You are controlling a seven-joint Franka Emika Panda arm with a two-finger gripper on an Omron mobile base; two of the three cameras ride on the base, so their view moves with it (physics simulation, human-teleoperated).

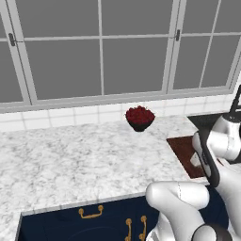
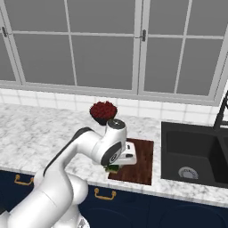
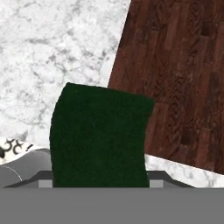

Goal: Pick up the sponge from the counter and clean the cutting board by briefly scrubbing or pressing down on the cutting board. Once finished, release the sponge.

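Note:
The sponge (image 3: 99, 135), dark green on top, sits between the jaws of my gripper (image 3: 99, 181), which is shut on it and is mostly hidden behind it. In the hand view the sponge hangs over the left edge of the cutting board (image 3: 175, 83), partly above the marble counter (image 3: 52, 48). From the right base view, my gripper (image 2: 116, 164) holds the sponge (image 2: 112, 168) low at the near left corner of the reddish-brown cutting board (image 2: 141, 156). The cutting board (image 1: 182, 149) also shows past my forearm in the left base view; whether the sponge touches it I cannot tell.
A dark bowl of red fruit (image 2: 103, 112) stands on the counter (image 2: 40, 133) behind the board, near the tiled wall. The black sink (image 2: 193, 153) lies right of the board, with a dark faucet (image 2: 221, 111) behind it. Navy cabinets with gold handles (image 1: 90, 212) run below.

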